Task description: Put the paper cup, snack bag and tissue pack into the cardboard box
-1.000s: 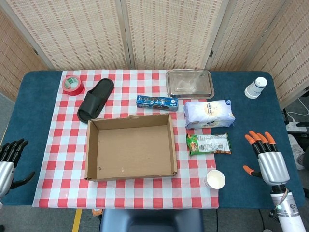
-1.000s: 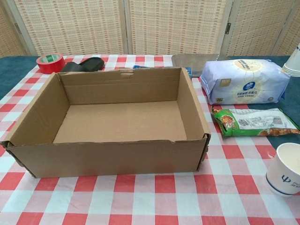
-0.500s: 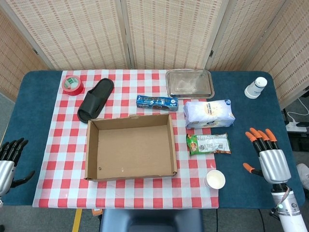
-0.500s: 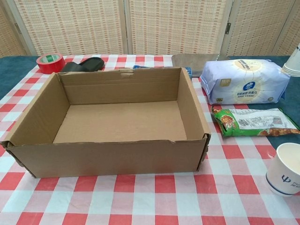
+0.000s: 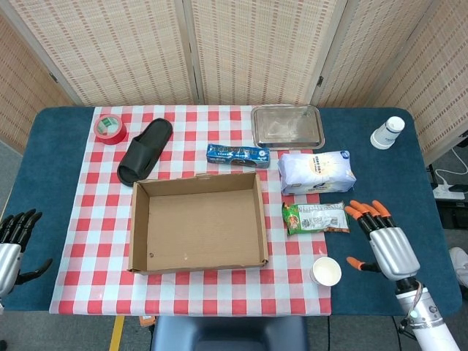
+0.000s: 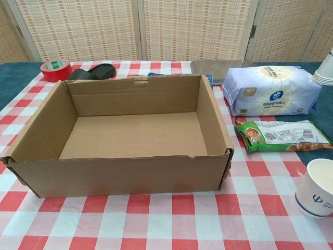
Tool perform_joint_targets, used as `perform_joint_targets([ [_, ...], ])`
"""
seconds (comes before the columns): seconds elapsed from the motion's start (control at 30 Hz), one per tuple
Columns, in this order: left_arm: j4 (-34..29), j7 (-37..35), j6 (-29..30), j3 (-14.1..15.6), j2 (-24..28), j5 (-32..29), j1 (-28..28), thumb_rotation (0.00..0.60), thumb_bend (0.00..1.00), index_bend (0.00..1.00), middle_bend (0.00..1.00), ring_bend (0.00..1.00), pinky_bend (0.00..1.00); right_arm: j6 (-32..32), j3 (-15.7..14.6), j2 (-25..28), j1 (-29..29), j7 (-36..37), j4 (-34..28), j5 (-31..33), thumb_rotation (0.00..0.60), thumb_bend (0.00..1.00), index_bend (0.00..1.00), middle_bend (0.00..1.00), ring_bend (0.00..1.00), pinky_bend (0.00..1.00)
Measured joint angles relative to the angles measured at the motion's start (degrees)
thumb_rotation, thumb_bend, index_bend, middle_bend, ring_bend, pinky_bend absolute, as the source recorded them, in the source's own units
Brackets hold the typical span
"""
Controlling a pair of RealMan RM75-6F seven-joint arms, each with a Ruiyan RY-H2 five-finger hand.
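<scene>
Right hand (image 5: 385,248) fingers (image 5: 363,212) spread, empty. Snack bag (image 5: 316,218) just beside fingertips at 10 o'clock, long axis 3–9. Cup (image 5: 325,271) near, at 8 o'clock. Tissue pack (image 5: 316,171) beyond the bag at 12; box (image 5: 197,221) at 9. Left hand (image 5: 14,241) spread, empty, well apart.

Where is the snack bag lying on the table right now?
In the head view the snack bag lies flat on the checked cloth, right of the cardboard box, between the tissue pack behind it and the paper cup in front.
</scene>
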Motion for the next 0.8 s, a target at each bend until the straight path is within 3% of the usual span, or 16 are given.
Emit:
perform_joint_targets([
  [0.33, -0.2, -0.1, 0.3, 0.2, 0.1, 0.4, 0.2, 0.600, 0.23, 0.00, 0.00, 0.00, 0.00, -10.4, -4.4, 3.7, 2.0, -9.0, -8.9, 3.6, 0.600, 0.00, 0.14, 0.07, 0.00, 0.12],
  [0.8, -0.3, -0.4, 0.5, 0.1, 0.3, 0.4, 0.3, 0.600, 0.23, 0.00, 0.00, 0.00, 0.00, -14.3, -5.5, -2.4, 4.1, -13.1, -5.0, 6.7, 0.600, 0.00, 0.16, 0.07, 0.00, 0.13],
])
